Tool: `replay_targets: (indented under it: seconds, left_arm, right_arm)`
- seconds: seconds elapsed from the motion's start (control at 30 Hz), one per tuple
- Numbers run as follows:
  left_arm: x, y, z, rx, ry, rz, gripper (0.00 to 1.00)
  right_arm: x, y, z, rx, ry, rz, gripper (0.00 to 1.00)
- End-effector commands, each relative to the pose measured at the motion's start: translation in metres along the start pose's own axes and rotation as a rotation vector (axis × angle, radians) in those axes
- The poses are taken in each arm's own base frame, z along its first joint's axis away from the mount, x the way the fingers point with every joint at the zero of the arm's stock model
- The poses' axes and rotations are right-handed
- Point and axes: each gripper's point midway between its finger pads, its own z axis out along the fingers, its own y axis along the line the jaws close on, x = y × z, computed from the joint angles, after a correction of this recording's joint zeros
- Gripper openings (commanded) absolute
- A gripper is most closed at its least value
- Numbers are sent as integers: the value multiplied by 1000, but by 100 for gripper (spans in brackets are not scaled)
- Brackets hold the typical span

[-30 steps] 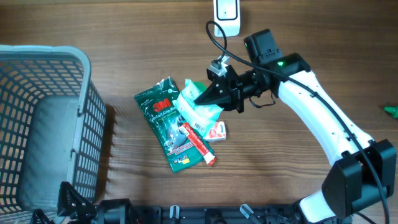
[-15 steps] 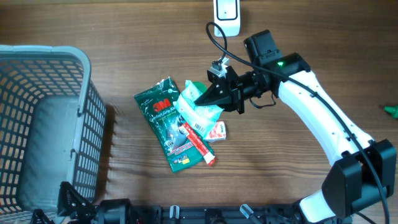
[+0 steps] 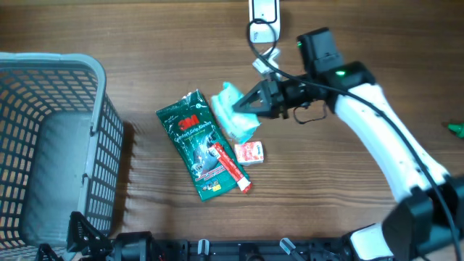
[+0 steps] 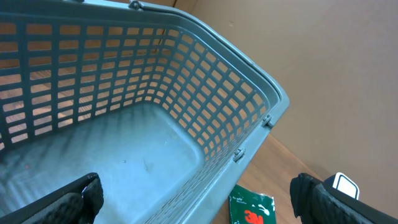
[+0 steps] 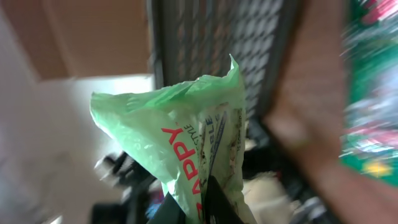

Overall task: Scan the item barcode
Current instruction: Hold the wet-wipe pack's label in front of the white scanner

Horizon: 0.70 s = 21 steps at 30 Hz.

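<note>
While pinching a green packet (image 3: 239, 129), the right claw (image 3: 233, 109) is hovering near the scanner (image 3: 264, 11).
Likely lining up its barcode; left claw (image 4: 199, 202) is idling, spread wide.

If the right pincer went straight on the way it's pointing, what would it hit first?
Likely the green 3M packet, past the bag it holds; if high enough, the basket. Height unclear.

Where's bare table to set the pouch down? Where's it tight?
Bare wood: the strip between basket and 3M packet; the top stretch from basket to scanner; the front patch below the red box. Crowded: centre, where packet, red tube, box and the pouch in the right pincer bunch together.
</note>
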Motion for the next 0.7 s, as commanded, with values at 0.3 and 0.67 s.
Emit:
replay_targets:
  seconds: [0.3, 0.67]
  left_arm:
    - [9, 4, 3, -13, 29, 7, 100]
    - [9, 4, 3, -13, 29, 7, 100]
  right_arm:
    - [-87, -3, -104, 681, -652, -486, 5]
    - [-205, -47, -97, 857, -786, -861, 5]
